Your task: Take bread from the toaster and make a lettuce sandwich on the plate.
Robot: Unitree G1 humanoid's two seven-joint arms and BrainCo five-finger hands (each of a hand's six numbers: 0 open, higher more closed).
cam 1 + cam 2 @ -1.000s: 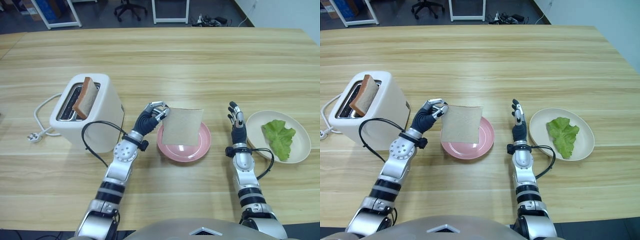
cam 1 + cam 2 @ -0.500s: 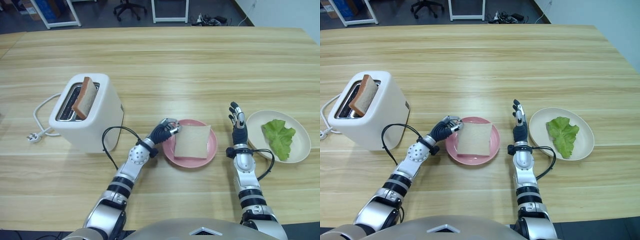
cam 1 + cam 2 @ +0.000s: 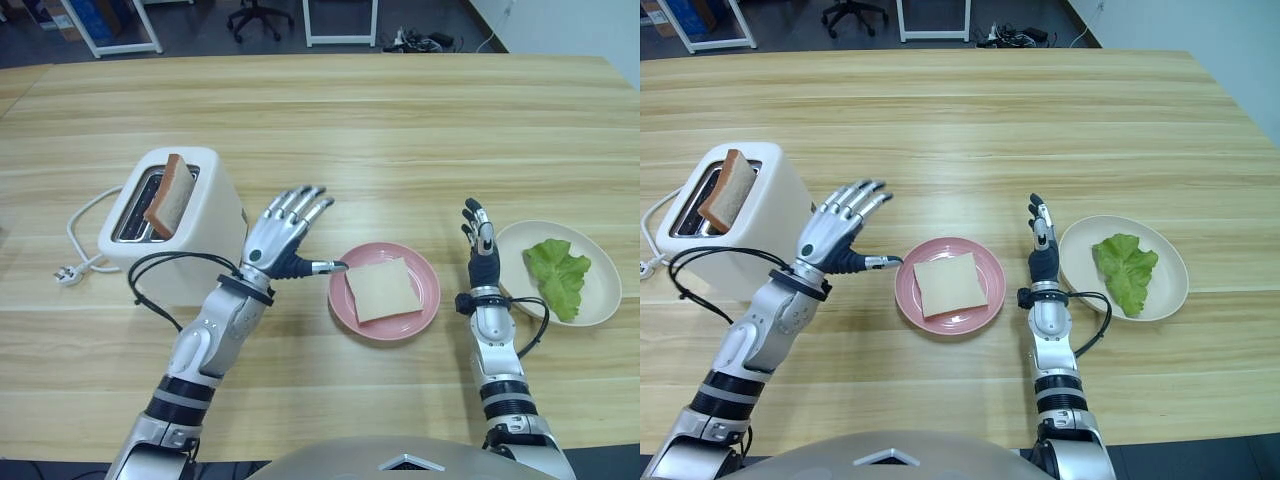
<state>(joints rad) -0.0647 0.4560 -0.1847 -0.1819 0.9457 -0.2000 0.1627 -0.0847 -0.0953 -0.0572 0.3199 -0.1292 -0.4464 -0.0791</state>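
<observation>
Two bread slices are in sight. One slice (image 3: 168, 195) stands tilted in the slot of the single white toaster (image 3: 190, 240), at the left of the frame, with its upper half sticking out. The other slice (image 3: 382, 290) lies flat in the pink plate (image 3: 385, 332), just below the centre of the frame, turned a little so that its corners point toward the rim.

There are two plates in all. The second is a beige plate (image 3: 605, 290) at the right edge, and it holds one leaf of lettuce (image 3: 558, 275), crumpled, in its middle. The two plates are near each other but do not touch.

The left hand (image 3: 280, 235) hangs between the toaster and the pink plate, above the table (image 3: 400, 130). Its fingers are spread wide and point toward the upper right, the thumb reaches out toward the pink plate's left rim, and it grasps nothing. The thumb tip does not touch the rim.

The right hand (image 3: 482, 250) stands upright in the gap between the two plates, just beside the beige plate's left rim. Its fingers are straight, held together and pointing up the frame, and it holds nothing.

One white cord with a plug (image 3: 68, 273) loops from the toaster's left side onto the wood. One office chair (image 3: 262, 15) stands beyond the table's far edge, at the top of the frame.
</observation>
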